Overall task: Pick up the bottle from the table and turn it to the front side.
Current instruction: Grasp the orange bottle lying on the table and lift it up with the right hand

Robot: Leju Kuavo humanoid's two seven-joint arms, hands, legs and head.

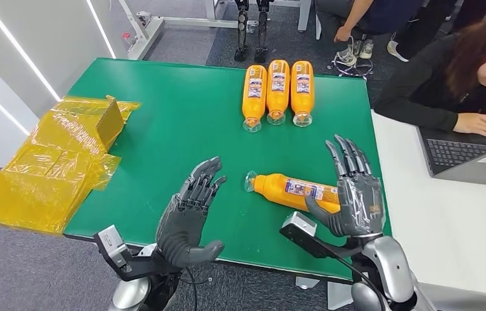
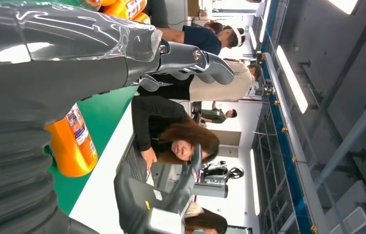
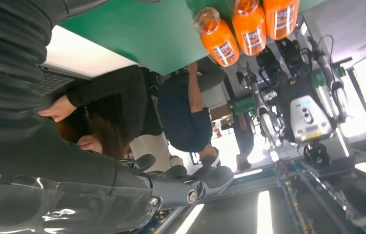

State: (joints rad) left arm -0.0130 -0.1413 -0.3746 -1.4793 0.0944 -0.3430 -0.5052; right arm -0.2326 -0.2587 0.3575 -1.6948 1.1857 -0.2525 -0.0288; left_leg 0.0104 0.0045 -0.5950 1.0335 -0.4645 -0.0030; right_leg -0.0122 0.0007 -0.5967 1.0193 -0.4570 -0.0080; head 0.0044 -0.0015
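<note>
On the green surface (image 1: 182, 123) three orange bottles (image 1: 278, 92) lie side by side near the far edge, caps pointing toward the robot, well apart from the hands. A heap of yellow plastic wrapping (image 1: 52, 162) hangs over the surface's left edge. To the right a white desk (image 1: 448, 214) abuts the green surface, carrying a laptop (image 1: 467, 155) at which a seated person (image 1: 454, 78) in a dark top works; other people sit farther back. The task's bottle (image 1: 289, 189) lies on its side near the front right of the green surface, its clear cap pointing left and its label facing up. The right robot hand (image 1: 350, 194) is at the bottle's base end: the thumb is in the air above the bottle while the fingers (image 1: 347, 155) stand straight and spread above it, so the robot hand hovers above the bottle without touching it. The left robot hand (image 1: 192, 214) hovers over the front edge of the surface, fingers apart and lightly bent, thumb out, holding nothing, apart from the bottle's cap. Bare green stretches between the two hands and the far row of bottles, and across the left middle; the lying bottle is close to the right edge where the white desk begins.
</note>
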